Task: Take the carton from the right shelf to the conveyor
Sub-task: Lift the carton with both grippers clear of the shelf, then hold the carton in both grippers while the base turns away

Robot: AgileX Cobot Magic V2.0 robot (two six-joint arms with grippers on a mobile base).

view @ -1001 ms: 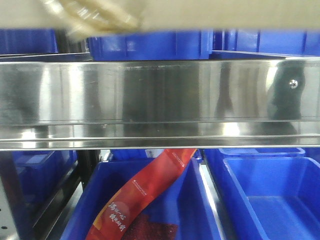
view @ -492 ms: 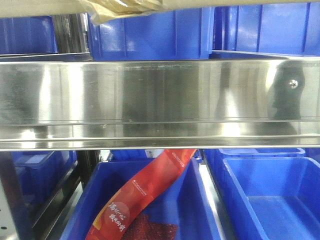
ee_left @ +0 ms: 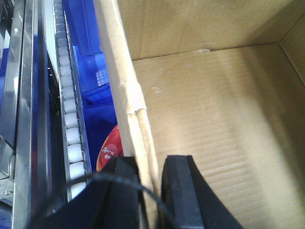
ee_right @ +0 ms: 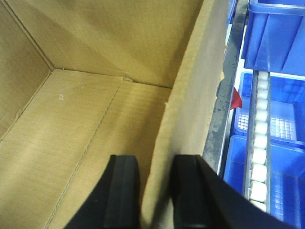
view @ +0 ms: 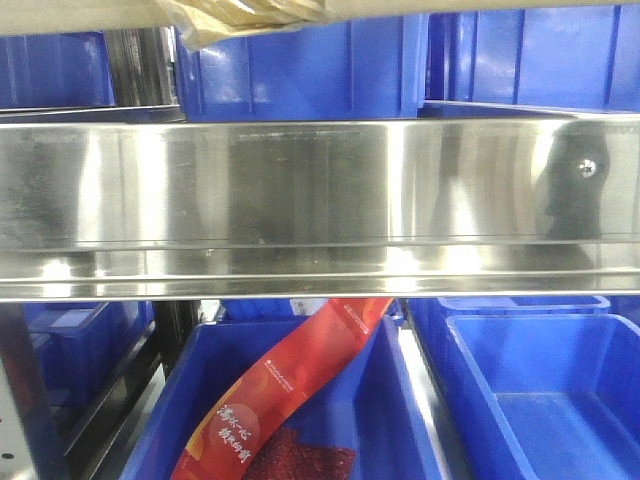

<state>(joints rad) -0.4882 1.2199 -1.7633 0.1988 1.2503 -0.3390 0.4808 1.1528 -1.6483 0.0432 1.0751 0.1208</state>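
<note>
The carton [ee_left: 224, 105] is an open brown cardboard box, empty inside. In the left wrist view my left gripper [ee_left: 151, 191] is shut on the carton's left wall, one black finger on each side of it. In the right wrist view my right gripper [ee_right: 155, 191] is shut on the carton's right wall [ee_right: 190, 105], one finger inside the box and one outside. In the front view only the carton's bottom edge with tape [view: 250, 15] shows along the top of the frame, above the steel shelf rail [view: 320, 200]. Roller conveyor is in view in both wrist views.
Blue bins [view: 540, 390] sit under and behind the steel rail; one [view: 390, 420] holds a red snack packet [view: 290, 390]. White roller tracks [ee_left: 71, 109] and blue bins run left of the carton, and more rollers [ee_right: 259, 143] and bins to its right.
The carton's bottom edge has risen in the front view, from covering the top strip of the frame to just a sliver. More of the blue bins behind shows.
</note>
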